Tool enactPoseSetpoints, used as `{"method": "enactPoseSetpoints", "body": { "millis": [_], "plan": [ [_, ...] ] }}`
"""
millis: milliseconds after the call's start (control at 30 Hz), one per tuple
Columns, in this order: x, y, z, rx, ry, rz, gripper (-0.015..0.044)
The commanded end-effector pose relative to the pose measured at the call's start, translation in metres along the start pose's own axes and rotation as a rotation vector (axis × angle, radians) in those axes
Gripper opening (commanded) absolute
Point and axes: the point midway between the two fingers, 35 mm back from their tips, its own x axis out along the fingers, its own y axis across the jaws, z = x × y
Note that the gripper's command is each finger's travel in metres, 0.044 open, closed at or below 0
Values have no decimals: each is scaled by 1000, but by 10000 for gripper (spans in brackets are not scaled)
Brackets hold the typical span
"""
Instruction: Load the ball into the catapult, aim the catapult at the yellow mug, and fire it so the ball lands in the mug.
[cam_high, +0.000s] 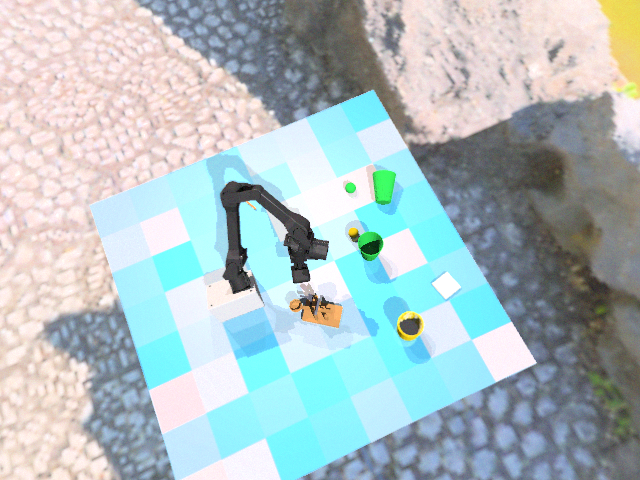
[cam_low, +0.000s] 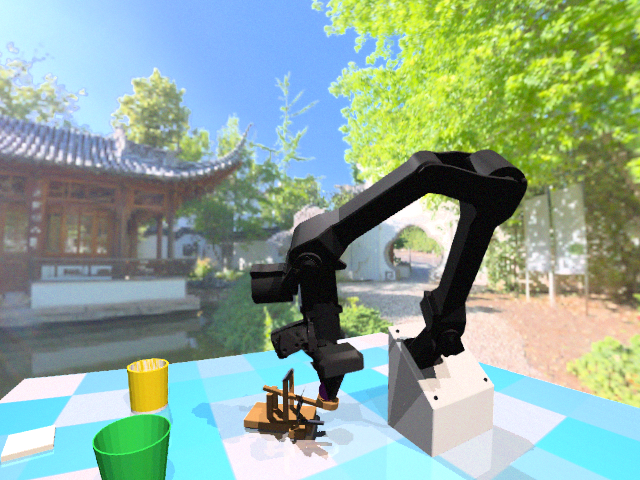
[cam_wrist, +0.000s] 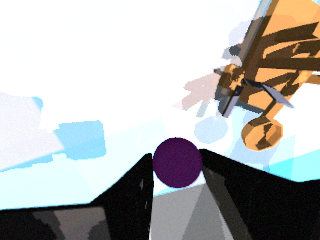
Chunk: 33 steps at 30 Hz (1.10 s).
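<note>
My gripper (cam_wrist: 175, 156) (cam_low: 327, 394) (cam_high: 306, 289) is shut on a dark purple ball (cam_wrist: 177, 165) (cam_low: 324, 392). It holds the ball off to the side of the cup (cam_wrist: 261, 133) (cam_low: 329, 404) (cam_high: 295, 304) at the end of the catapult's throwing arm. The wooden catapult (cam_high: 322, 313) (cam_low: 279, 411) (cam_wrist: 282, 60) stands on the checkered table (cam_high: 330, 403), in front of the robot's base. The yellow mug (cam_high: 410, 325) (cam_low: 147, 384) stands upright, well off to the catapult's far side.
A green cup (cam_high: 370, 245) (cam_low: 132, 452) stands upright near a small yellow ball (cam_high: 353, 231). Another green cup (cam_high: 384, 186) lies on its side beside a small green ball (cam_high: 350, 187). A white flat block (cam_high: 446, 285) (cam_low: 28, 442) lies near the yellow mug. The robot's grey base (cam_high: 232, 302) (cam_low: 439, 403) is next to the catapult.
</note>
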Motion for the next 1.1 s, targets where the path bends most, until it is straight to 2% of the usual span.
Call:
{"method": "enactPoseSetpoints", "body": {
  "millis": [0,500,1067],
  "plan": [
    [2,-16,2,46,28,0,0],
    [15,-73,-3,212,125,29,0],
    [40,-129,-28,373,243,101,0]
  ]
}}
